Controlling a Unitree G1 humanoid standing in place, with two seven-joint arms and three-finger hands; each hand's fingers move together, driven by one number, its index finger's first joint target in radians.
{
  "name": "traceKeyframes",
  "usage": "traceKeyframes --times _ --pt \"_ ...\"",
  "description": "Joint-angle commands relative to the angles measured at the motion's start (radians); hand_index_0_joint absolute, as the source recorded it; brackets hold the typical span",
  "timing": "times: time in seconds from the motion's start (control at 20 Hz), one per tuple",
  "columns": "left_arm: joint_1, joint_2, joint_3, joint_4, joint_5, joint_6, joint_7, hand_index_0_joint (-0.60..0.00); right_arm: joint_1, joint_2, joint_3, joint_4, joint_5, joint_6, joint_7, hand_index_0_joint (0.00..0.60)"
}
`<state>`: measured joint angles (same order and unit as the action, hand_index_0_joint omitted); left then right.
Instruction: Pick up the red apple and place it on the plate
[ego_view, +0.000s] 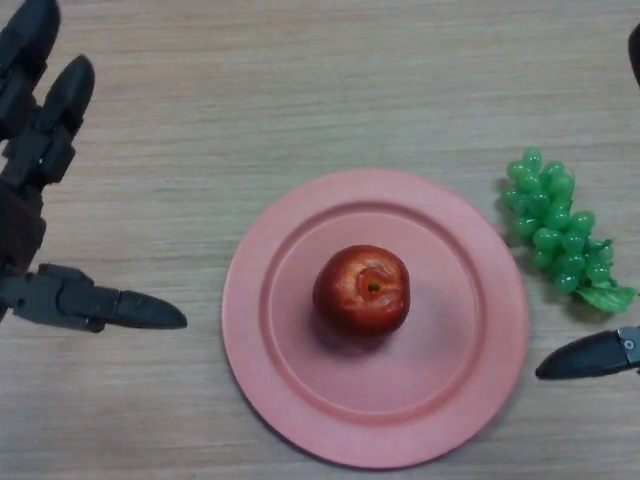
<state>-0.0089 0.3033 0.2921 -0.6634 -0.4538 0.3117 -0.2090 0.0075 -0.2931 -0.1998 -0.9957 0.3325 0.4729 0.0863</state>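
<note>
A red apple (361, 290) stands stem up in the middle of a pink plate (262, 340) on the wooden table. My left hand (40, 150) hovers at the left edge, well clear of the plate, fingers straight and thumb stretched toward the plate, holding nothing. Of my right hand (590, 356) only a dark fingertip shows at the right edge, just beside the plate's rim, plus a sliver at the top right corner.
A bunch of green grapes (555, 225) lies on the table right of the plate, just above the right hand's fingertip. Bare wooden tabletop (300, 80) spreads behind the plate.
</note>
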Motion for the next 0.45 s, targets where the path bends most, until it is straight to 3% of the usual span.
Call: traceKeyframes --times 0.05,0.3,0.45 --pt "-0.012 0.033 0.076 -0.090 -0.022 -0.065 -0.010 0.000 -0.031 0.012 -0.015 -0.045 -0.096 -0.085 0.029 0.000" --pt "-0.056 0.069 0.109 -0.109 0.003 -0.001 -0.009 0.000 -0.071 0.017 0.006 -0.026 -0.125 -0.042 0.025 0.000" --pt "-0.035 0.048 0.105 -0.118 0.009 -0.018 -0.034 0.000 -0.088 0.010 0.015 0.013 -0.129 -0.041 0.027 0.000"
